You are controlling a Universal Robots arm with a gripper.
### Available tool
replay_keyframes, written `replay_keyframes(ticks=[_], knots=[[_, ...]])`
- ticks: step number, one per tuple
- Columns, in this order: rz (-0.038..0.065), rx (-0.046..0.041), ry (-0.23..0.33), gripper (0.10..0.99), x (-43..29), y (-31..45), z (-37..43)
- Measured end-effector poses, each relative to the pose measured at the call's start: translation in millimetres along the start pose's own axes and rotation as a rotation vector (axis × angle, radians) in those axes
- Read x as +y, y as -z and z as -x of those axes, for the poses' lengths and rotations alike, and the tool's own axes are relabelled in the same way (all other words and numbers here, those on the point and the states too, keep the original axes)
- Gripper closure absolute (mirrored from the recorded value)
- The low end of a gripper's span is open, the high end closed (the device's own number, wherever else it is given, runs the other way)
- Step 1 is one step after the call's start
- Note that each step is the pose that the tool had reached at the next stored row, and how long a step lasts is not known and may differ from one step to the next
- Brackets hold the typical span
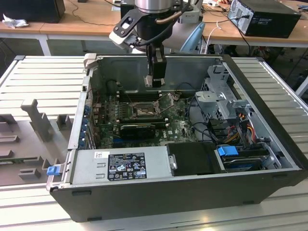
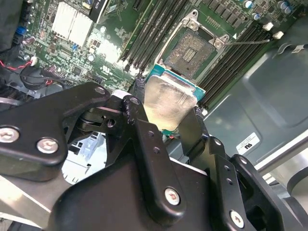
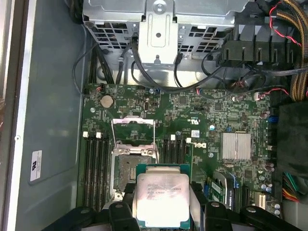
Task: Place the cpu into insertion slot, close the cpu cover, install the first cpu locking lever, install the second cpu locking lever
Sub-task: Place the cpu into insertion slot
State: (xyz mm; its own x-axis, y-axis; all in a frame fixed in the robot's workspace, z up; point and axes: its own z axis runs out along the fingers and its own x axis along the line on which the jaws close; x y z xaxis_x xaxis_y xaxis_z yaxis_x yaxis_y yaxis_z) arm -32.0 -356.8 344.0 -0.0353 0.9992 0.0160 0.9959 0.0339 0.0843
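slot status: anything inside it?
Nothing seated: the slot shows bare contacts in the second wrist view. In the first wrist view the cpu, gripped by the claw, hides one corner.

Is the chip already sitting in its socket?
No, the end effector holds the cpu clear of the insertion slot, which lies empty.

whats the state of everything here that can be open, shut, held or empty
tool: shut on the cpu
cpu: held, not yet seated in the slot
insertion slot: empty, uncovered
cpu cover: swung up, open
case: side open
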Motion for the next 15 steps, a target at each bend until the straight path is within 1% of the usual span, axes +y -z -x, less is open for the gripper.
replay_keyframes(ticks=[9,15], knots=[[0.001,-0.0041,-0.048,0.561,-0.3,-3.8,0.1],[0.001,-0.006,-0.071,0.561,-0.5,-5.4,0.1]])
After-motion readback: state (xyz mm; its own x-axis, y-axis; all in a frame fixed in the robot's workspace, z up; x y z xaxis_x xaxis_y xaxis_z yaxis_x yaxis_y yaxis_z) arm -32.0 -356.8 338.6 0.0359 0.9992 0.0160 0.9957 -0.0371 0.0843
